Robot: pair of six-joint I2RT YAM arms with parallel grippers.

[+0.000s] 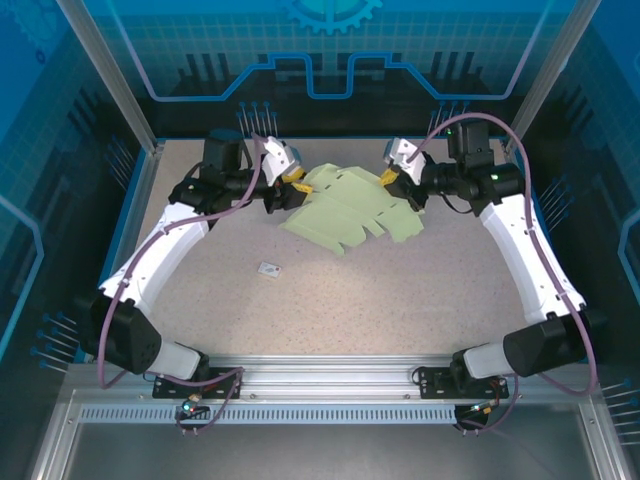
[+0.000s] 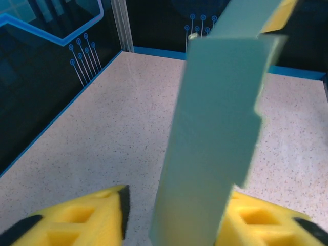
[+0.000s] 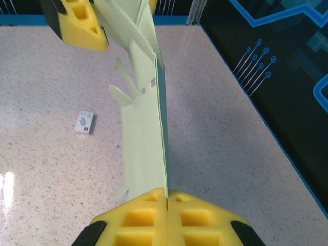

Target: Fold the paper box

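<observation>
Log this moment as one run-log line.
left hand: open around paper box | right hand: shut on paper box | fold: not done

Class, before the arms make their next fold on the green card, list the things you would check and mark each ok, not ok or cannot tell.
1. Grip of right hand on paper box: ok, shut on its edge.
2. Grip of left hand: not ok, the sheet passes through it with a gap on one side.
3. Sheet clear of the table: cannot tell.
4. Small white tag apart from the sheet: ok.
</observation>
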